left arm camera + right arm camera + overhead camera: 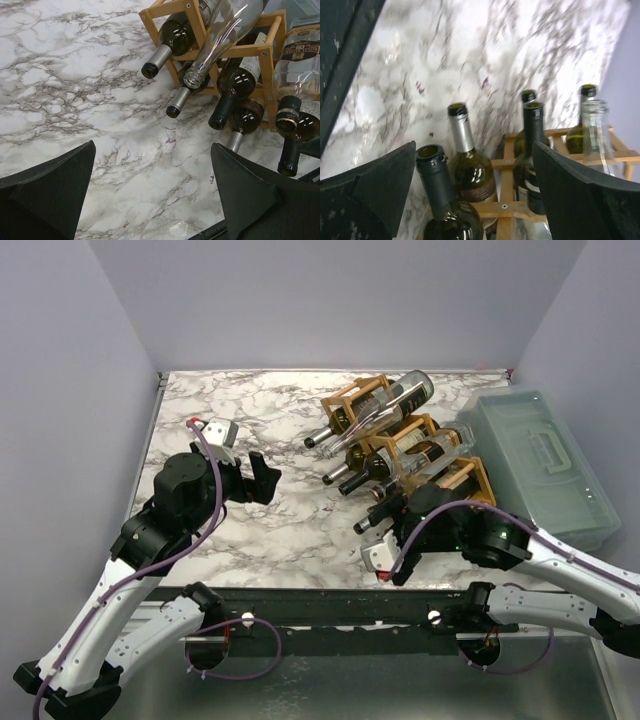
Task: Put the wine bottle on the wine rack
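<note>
Top external: bottle (376, 514) lay in rack's (480, 480) near end. Right jaws spread near its neck; left jaws spread, away from rack. Placement looked done; next, retreat without nudging.

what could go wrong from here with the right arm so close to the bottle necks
1. The open right gripper sits right at the necks, with the black-capped bottle close to one finger. A crooked retreat could snag that neck and drag the bottle out of the wine rack.
2. The clear bottle seems to lie slanted across the rack's top rather than in a cell, so a bump might roll it off.
</note>
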`<state>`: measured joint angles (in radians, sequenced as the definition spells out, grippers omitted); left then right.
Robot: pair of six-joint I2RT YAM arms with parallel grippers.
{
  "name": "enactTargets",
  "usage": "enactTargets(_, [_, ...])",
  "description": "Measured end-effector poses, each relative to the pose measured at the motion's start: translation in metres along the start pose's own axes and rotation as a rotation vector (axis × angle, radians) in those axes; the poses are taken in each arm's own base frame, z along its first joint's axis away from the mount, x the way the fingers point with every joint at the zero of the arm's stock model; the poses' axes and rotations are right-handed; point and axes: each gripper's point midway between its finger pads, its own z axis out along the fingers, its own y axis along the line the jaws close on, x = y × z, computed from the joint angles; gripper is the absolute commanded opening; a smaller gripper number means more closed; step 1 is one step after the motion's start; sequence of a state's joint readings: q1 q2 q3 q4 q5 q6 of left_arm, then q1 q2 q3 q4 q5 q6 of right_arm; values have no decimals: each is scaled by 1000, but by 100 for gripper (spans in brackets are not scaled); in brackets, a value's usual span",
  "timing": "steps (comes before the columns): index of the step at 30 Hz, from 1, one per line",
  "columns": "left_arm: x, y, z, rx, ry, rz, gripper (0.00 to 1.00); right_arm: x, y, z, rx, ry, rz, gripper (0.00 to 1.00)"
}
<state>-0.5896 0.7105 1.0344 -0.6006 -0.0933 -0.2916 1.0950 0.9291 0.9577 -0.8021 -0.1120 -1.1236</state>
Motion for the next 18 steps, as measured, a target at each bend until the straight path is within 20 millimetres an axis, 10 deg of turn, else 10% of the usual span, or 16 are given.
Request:
enactTargets(10, [-52,-9,-10,-5,-91,-7,99,-81,-124,-122,604,-450,412,100])
enactTargets(18, [-132,-13,-27,-49,-256,23,99,-57,-198,-226,1180,-675,861,100])
